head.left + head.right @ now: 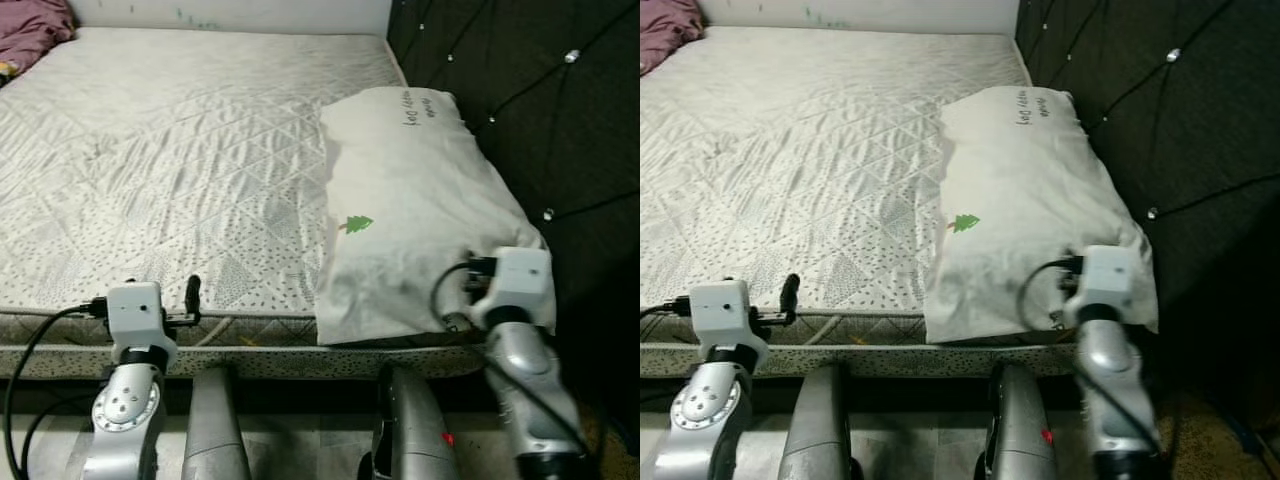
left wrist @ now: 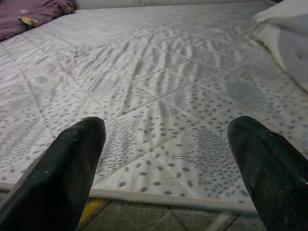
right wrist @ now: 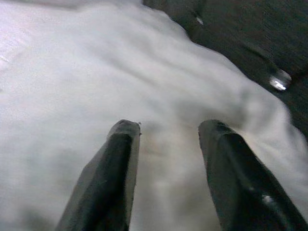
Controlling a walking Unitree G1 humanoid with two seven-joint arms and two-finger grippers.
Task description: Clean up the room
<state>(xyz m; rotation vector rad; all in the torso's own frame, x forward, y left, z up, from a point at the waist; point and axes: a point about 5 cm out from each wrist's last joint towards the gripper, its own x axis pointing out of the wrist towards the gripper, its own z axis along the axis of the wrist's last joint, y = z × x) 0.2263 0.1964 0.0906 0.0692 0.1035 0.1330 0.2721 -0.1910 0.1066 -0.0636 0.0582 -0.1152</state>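
Right tool parted on blurred pillow, left tool parted over mattress

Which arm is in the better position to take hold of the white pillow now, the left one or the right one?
The right. The right gripper is already at the near end of the pillow, fingers open over the fabric. The left gripper is open too, but it faces bare mattress, with the pillow off to its side.

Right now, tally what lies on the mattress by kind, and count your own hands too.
White pillow: 1
Purple cloth bundle: 1
Hands: 2, the left hand open at the mattress edge, the right hand open over the pillow
Total: 4
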